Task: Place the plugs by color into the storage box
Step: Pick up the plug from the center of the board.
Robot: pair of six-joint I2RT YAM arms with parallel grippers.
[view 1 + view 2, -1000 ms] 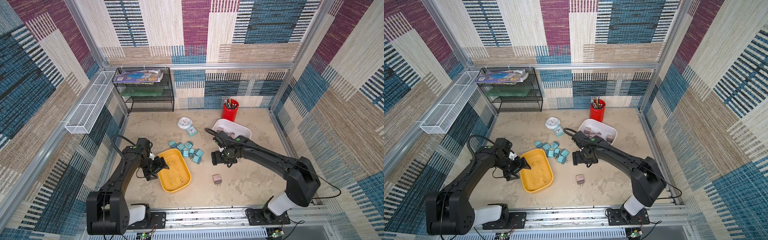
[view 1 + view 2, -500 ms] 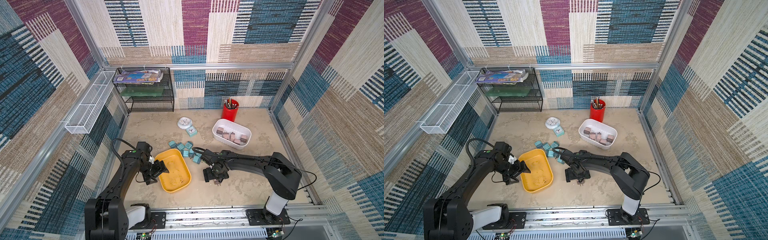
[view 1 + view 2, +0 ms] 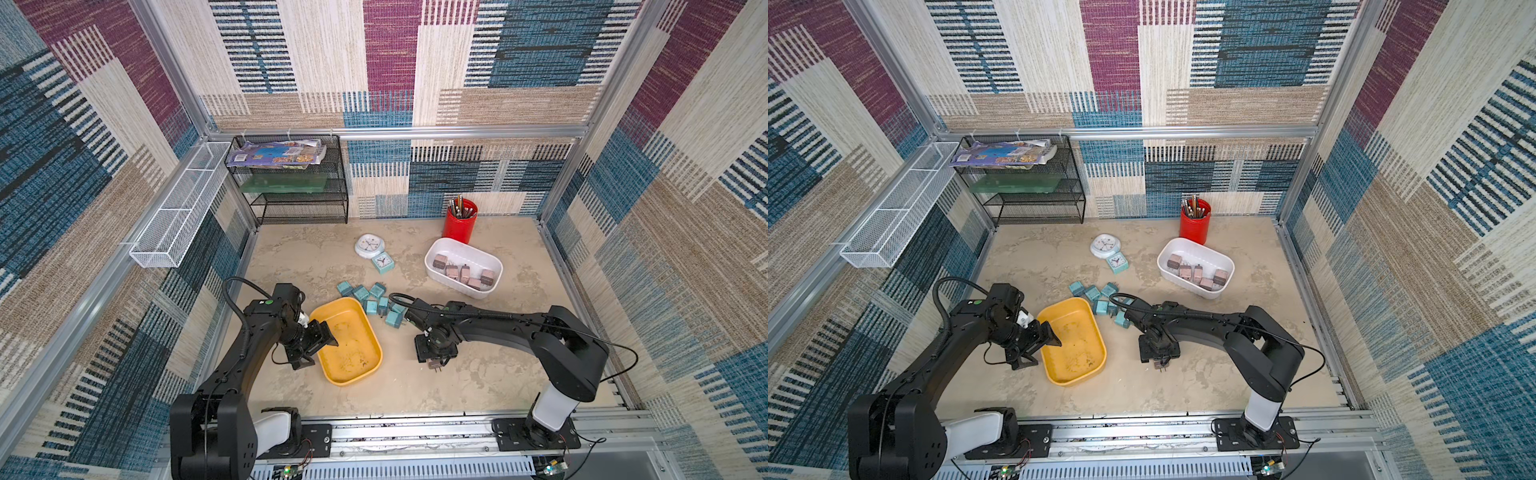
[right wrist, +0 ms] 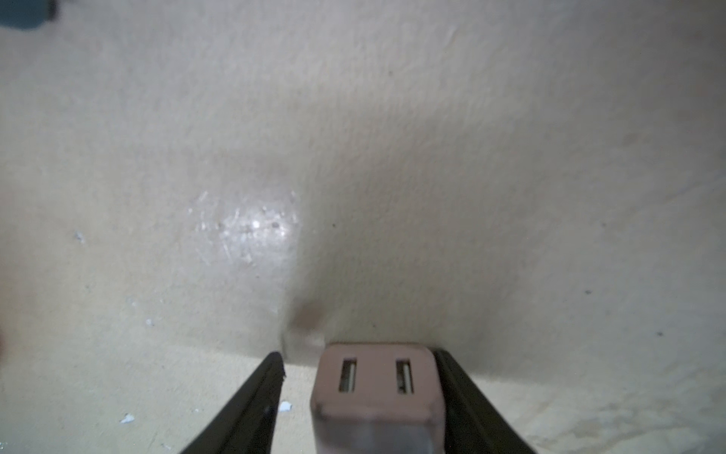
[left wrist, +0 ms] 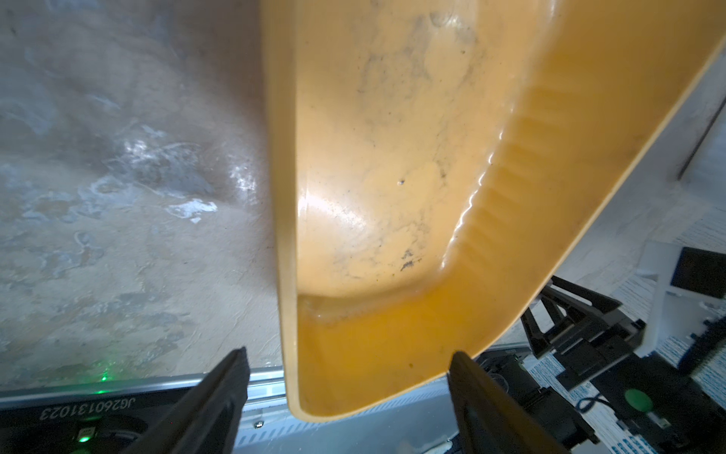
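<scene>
A lone mauve plug (image 4: 377, 389) lies on the table at the front, its prongs just showing in a top view (image 3: 436, 368). My right gripper (image 4: 358, 353) is down over it with a finger on each side. One finger touches the plug and a gap shows at the other, so it is open. Several more mauve plugs (image 3: 461, 270) lie in the white storage box (image 3: 457, 286). Several teal plugs (image 3: 374, 301) are heaped beside the empty yellow storage box (image 3: 349, 382). My left gripper (image 5: 347, 353) stands open astride the yellow box's left rim (image 3: 1042, 332).
A teal square clock (image 3: 381, 262) and a round white clock (image 3: 368, 245) lie behind the teal heap. A red pen cup (image 3: 460, 220) stands at the back. A black mesh shelf (image 3: 291, 183) fills the back left corner, and a white wire basket (image 3: 178, 208) hangs on the left wall.
My right arm swung from beside the white box to the lone mauve plug at the front, came down over it and narrowed its jaws. My left gripper shifted slightly along the yellow box's rim.
</scene>
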